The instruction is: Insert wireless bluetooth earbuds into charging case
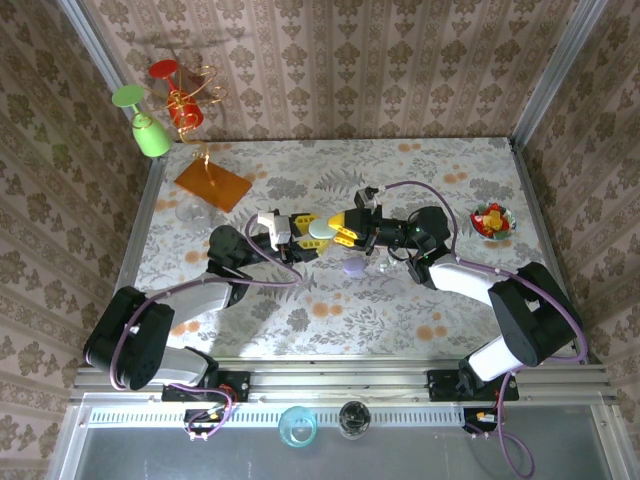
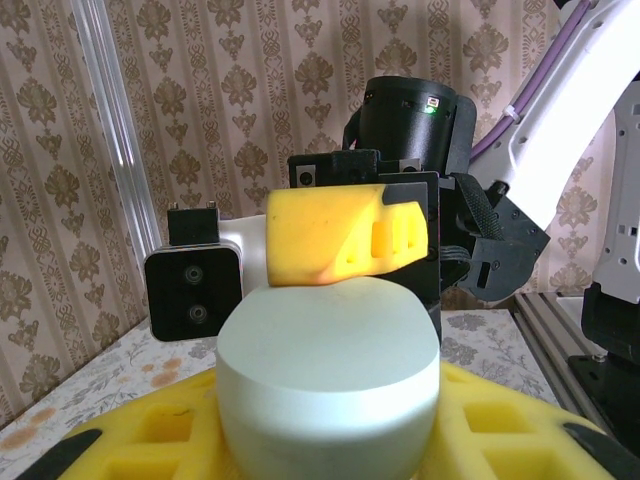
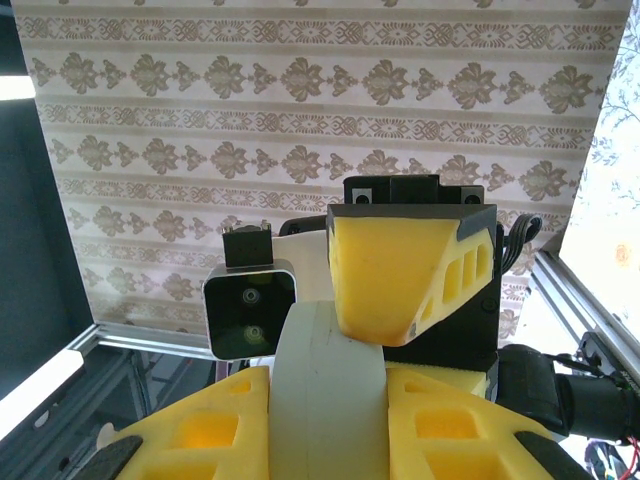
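The green case [image 1: 322, 228] is held in the air over the middle of the table. It is grasped from the two sides at once: the left gripper [image 1: 304, 230] is clenched on it, and so is the right gripper [image 1: 344, 229]. Probably it is being handed over from the right gripper to the left. Whether earbuds are inside cannot be told. A purple case [image 1: 354, 266] is left on the table nearby.
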You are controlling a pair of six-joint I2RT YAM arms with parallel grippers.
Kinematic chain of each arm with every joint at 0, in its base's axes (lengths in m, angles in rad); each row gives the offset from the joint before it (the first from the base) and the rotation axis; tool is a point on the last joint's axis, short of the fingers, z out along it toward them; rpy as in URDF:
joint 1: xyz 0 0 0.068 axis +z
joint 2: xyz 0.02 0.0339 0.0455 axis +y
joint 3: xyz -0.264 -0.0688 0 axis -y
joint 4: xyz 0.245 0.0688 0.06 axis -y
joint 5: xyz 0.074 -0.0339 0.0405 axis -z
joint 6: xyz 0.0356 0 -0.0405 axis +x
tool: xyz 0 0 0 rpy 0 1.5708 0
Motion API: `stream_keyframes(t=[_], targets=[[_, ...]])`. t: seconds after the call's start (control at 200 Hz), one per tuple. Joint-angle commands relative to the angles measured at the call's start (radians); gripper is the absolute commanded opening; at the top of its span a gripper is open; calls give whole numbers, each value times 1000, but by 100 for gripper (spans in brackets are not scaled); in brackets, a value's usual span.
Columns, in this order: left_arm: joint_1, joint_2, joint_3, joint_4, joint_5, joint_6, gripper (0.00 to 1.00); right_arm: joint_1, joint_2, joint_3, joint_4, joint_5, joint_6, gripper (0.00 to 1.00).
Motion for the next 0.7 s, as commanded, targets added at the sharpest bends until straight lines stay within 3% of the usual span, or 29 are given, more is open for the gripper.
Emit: stream_keyframes(t=[0.0, 0.145, 0.245, 0.315, 0.43, 0.55, 0.695], targets=[[-1, 6, 19, 29, 25, 4, 36, 2, -31, 15, -38, 16, -65, 34], [7, 1, 1, 23, 18, -4, 36, -15, -176, 24, -424, 64, -369, 60], [13, -5, -17, 21, 19, -22, 35, -15, -302, 89, -895, 186, -690, 68], [18, -12, -26, 1, 21, -44, 35, -7, -372, 137, -1116, 294, -877, 73], [18, -33, -40, -49, 38, -58, 34, 33, -449, 191, -1283, 388, -1225, 82], [7, -70, -75, -55, 40, -76, 34, 191, -500, 273, -1495, 672, -1648, 86], [-9, -124, -101, -107, 28, -56, 34, 275, -510, 281, -1471, 724, -1823, 86]])
